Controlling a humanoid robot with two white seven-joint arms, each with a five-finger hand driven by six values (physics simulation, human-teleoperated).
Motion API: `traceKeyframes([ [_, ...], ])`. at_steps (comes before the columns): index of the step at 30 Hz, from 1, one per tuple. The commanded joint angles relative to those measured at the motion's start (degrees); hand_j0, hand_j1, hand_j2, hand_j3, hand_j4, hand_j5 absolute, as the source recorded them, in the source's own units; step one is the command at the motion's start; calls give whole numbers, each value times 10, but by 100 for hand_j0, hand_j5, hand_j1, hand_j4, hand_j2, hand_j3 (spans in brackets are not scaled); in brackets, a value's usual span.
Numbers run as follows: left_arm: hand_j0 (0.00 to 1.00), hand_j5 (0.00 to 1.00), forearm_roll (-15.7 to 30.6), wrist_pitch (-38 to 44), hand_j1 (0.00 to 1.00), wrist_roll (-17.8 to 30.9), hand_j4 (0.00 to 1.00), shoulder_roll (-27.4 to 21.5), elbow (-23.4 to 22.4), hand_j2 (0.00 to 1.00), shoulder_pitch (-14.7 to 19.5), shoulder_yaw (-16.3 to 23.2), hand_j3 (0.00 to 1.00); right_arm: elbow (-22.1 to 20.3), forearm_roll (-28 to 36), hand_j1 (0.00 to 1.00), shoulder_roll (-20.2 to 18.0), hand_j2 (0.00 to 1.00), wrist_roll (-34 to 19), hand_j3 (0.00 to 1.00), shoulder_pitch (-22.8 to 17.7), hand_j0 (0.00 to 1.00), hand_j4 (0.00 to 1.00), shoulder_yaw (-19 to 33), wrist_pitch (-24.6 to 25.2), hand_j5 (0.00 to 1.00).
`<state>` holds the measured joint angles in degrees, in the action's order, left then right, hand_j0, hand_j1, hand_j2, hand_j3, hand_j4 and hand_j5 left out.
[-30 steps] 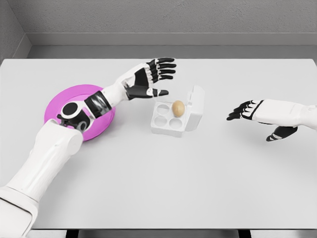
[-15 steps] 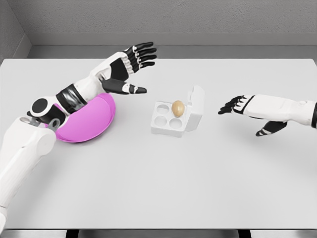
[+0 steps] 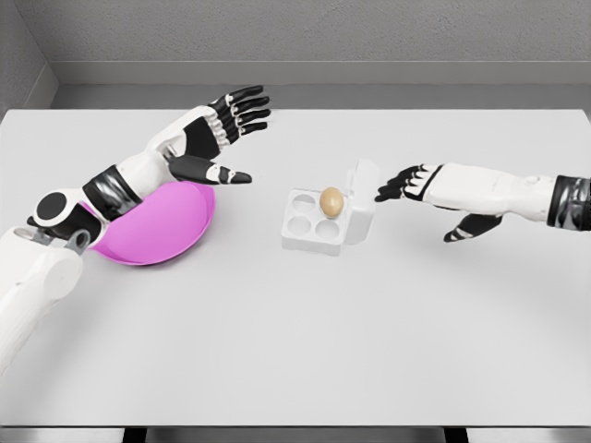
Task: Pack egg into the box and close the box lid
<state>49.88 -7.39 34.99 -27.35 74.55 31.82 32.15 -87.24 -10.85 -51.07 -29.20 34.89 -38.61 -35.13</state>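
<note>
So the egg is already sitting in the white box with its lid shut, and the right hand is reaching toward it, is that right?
Not quite. The head view shows the egg in the box, but the lid stands open, upright at the box's right side. The right hand is indeed reaching toward it.

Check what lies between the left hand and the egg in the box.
Head view: only bare table between the left hand and the egg; the pink plate sits below the forearm.
</note>
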Motion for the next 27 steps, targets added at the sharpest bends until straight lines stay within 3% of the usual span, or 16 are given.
traceKeyframes([
  [1,100,100,21,2,100,0,100,-22,23,100,-1,-2,100,-2,4,100,4,100,0,100,0,100,100,0,1,100],
  [7,100,100,21,4,100,0,100,-42,26,100,-6,-2,100,-3,4,100,24,100,2,100,22,100,100,-29,1,100],
  [18,100,100,15,4,100,0,100,-51,27,100,-6,-2,100,-12,4,100,45,100,2,100,51,100,100,-30,1,100],
  [20,100,100,15,4,100,0,100,-53,27,100,-5,-2,100,-21,4,100,47,100,3,100,76,100,100,-42,1,100],
  [22,100,100,16,4,100,0,100,-54,27,100,-5,-2,100,-20,4,100,39,100,3,100,98,100,100,-40,1,100],
  [27,100,100,14,4,100,0,100,-54,25,100,-4,-2,100,5,4,100,-7,100,3,100,91,100,100,-37,1,100],
])
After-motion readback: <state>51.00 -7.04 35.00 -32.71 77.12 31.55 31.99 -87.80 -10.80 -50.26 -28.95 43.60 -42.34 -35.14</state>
